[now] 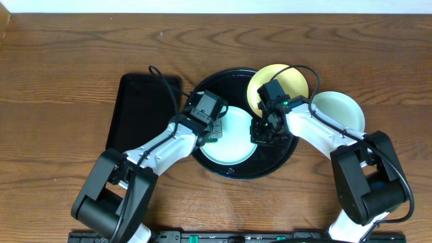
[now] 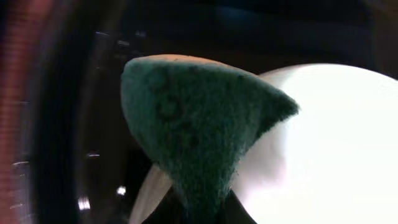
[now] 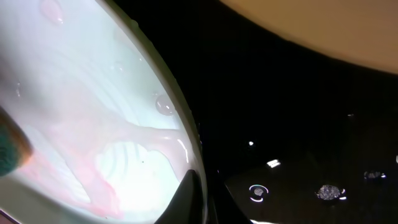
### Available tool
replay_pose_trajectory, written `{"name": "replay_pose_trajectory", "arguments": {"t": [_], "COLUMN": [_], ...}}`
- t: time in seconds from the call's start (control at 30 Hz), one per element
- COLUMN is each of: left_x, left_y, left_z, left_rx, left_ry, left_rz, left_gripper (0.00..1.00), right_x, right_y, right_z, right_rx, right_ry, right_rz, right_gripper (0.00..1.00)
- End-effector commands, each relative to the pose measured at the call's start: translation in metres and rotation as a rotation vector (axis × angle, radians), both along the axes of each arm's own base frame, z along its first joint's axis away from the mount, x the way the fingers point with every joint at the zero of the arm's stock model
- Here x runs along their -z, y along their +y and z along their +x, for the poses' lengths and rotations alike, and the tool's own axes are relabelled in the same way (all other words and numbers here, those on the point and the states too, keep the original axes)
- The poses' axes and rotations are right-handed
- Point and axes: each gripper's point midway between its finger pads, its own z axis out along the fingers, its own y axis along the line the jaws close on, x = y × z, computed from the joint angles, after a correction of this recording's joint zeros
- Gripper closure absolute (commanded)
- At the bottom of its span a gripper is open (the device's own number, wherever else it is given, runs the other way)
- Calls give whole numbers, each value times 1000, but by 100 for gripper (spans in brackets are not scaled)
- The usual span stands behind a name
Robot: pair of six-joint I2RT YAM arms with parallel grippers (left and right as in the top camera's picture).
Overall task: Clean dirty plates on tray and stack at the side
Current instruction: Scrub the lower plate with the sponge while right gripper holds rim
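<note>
Now mid-scrub: your left gripper (image 1: 215,131) pinches the sponge (image 2: 199,130) over the mint plate (image 1: 237,147), right gripper (image 1: 264,132) at its rim, jaws shut; next sweep the pink film (image 3: 93,163) between both jaws.

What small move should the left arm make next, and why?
Probably sweep the sponge in the left gripper across the mint plate: pink smears show on it, and the right gripper sits at its rim.
</note>
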Motion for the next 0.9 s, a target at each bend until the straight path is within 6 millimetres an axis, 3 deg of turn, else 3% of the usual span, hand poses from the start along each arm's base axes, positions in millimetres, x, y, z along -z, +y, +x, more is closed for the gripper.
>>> {"name": "replay_pose_trajectory", "arguments": {"t": [0.0,0.1,0.17,0.3,0.37,0.53,0.63,0.87], "left_x": [5,-19,-33,-38,-23,15,18,1], "left_y": [-55,-93,-108,-110,-98,-40,-14,31], "left_z": [-36,-59,-72,-87,-83,-55,-32,16], "left_rx": [252,449,537,569,512,199,37,-81], "left_ry": [159,207,236,294,301,259,178,-71], "left_rz": [-271,-498,-613,-661,-568,-224,-94,166], "left_gripper": [93,93,92,93,93,92,92,93], "right_x": [11,11,11,11,11,11,11,11], "right_y": [-9,-9,-9,-8,-8,-8,-8,-8], "right_z": [-1,-1,0,1,1,1,1,1], "right_rx": [-3,-3,-2,-2,-2,-2,-6,-6], "right_ry": [11,9,7,3,3,3,2,3], "right_rz": [-50,-49,-48,-46,-46,-46,-47,-47], "right_gripper": [96,96,96,96,96,96,95,95]}}
